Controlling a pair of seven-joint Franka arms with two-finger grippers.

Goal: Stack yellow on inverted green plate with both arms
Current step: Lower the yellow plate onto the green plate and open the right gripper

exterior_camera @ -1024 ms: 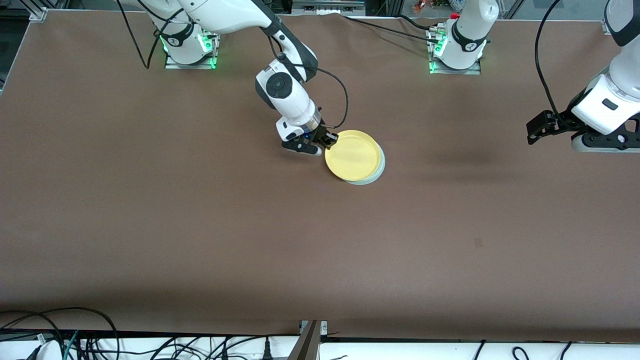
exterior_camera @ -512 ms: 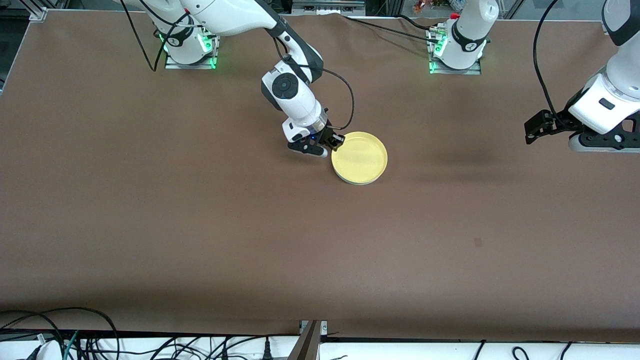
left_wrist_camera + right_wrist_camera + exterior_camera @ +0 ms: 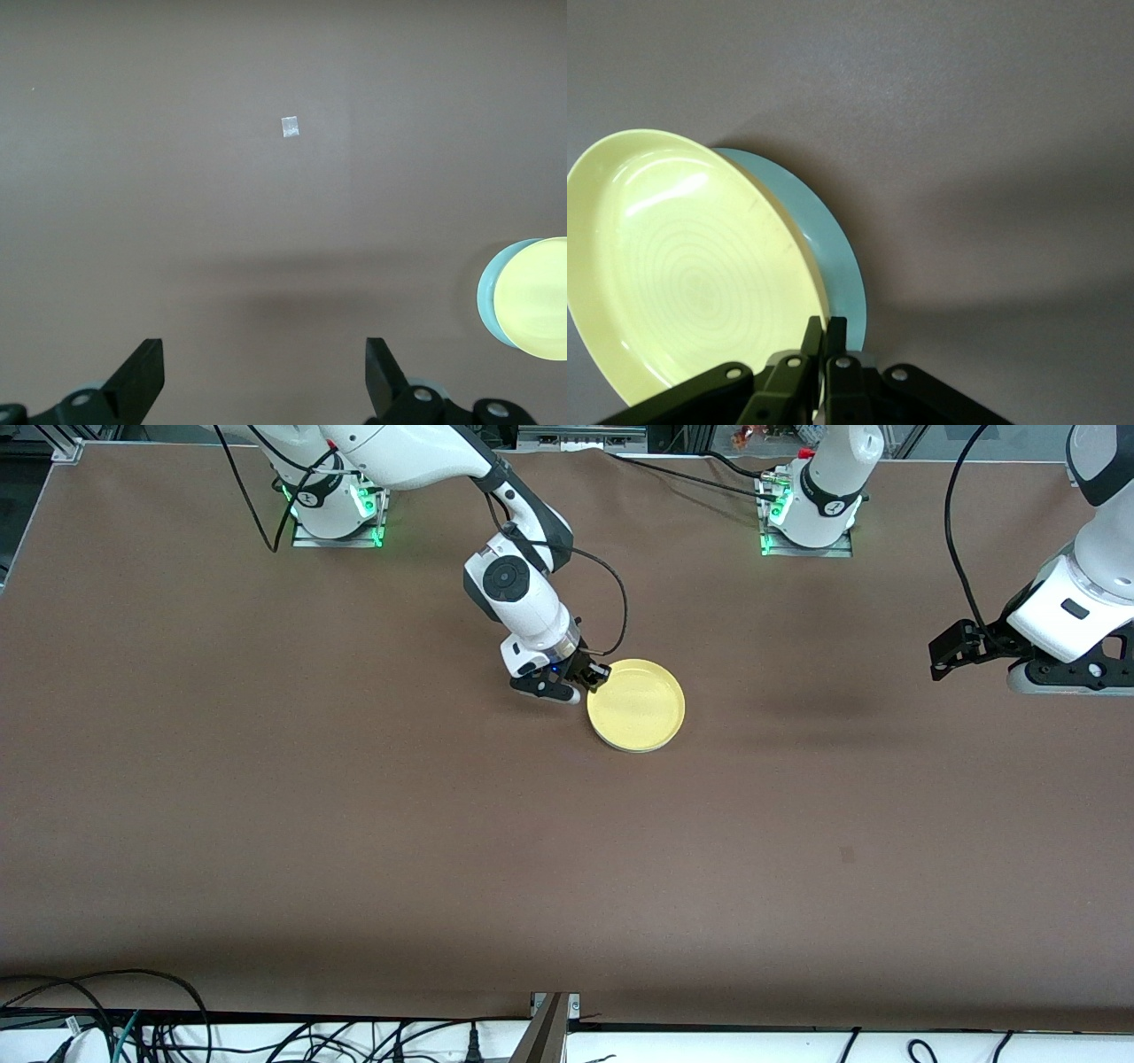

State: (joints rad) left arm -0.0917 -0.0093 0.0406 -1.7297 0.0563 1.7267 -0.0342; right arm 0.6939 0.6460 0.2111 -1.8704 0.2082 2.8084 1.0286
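Note:
The yellow plate (image 3: 638,704) lies rim up over the pale green plate (image 3: 640,750), covering it but for a thin sliver at the edge nearer the camera. My right gripper (image 3: 595,677) is shut on the yellow plate's rim at the edge toward the right arm's end. In the right wrist view the fingers (image 3: 824,332) pinch the rim of the yellow plate (image 3: 682,266), with the green plate (image 3: 837,257) showing as a crescent beneath. My left gripper (image 3: 943,657) waits open and empty in the air over the left arm's end of the table (image 3: 264,359); both plates show there, yellow (image 3: 536,297) over green (image 3: 487,292).
The brown table cover bears a small pale mark (image 3: 848,855), also in the left wrist view (image 3: 290,127). Both arm bases (image 3: 337,505) (image 3: 811,514) stand along the table edge farthest from the camera. Cables hang past the near edge.
My right gripper has slid the yellow plate toward the left arm's end, so it covers more of the green plate. In the last half second almost nothing moved.

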